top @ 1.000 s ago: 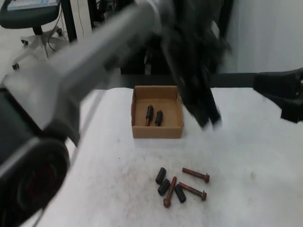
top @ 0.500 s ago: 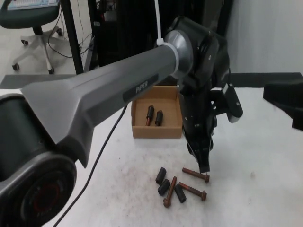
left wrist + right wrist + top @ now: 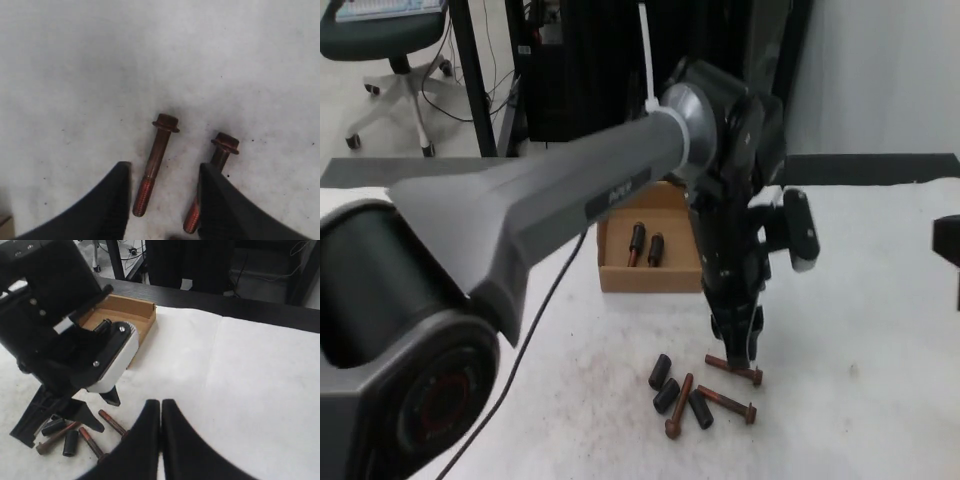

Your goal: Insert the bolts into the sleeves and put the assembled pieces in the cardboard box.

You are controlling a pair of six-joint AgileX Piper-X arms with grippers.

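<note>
My left tool [image 3: 164,170] is open, holding nothing — its fingers [image 3: 105,200] stand either side of a bolt [image 3: 158,147] lying on the table [image 3: 75,75]. My right tool [image 3: 161,405] is closed tight and empty. Three sleeves [image 3: 667,395] lie near.

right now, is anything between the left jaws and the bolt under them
Nothing visible. The left jaws stand open above the bench, with the bolt lying in the gap between them. A second bolt lies close beside one jaw, partly hidden by it, and might get bumped on the way down.
</note>
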